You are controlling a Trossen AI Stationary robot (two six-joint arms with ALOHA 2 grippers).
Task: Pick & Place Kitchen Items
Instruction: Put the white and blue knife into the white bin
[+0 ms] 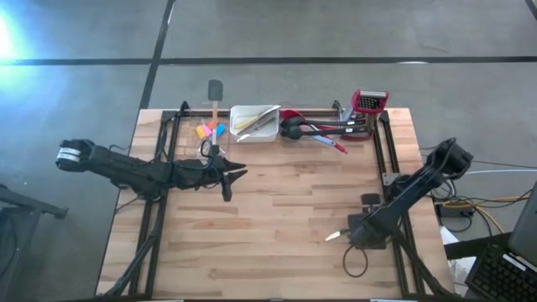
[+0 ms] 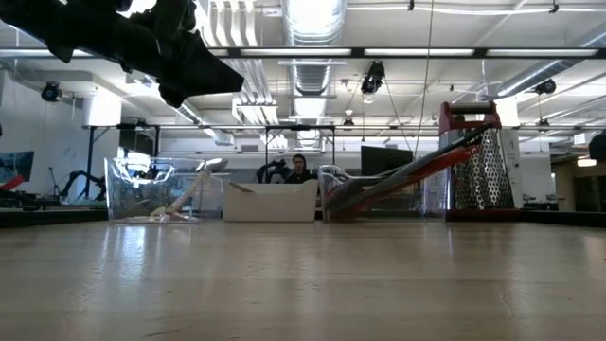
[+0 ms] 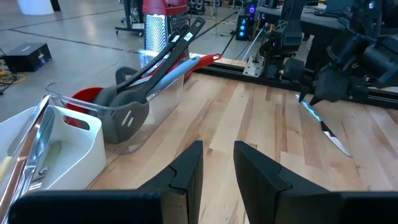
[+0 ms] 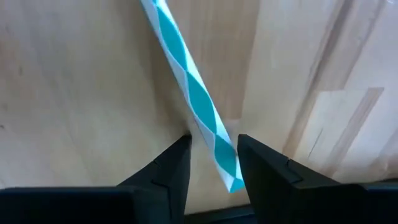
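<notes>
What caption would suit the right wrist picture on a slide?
Right tool low over the wooden table, its fingers either side of a teal-and-white patterned knife handle.

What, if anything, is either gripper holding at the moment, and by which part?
The right gripper is still closing on the teal-and-white patterned knife handle near one end. The left gripper is open and holds nothing.
</notes>
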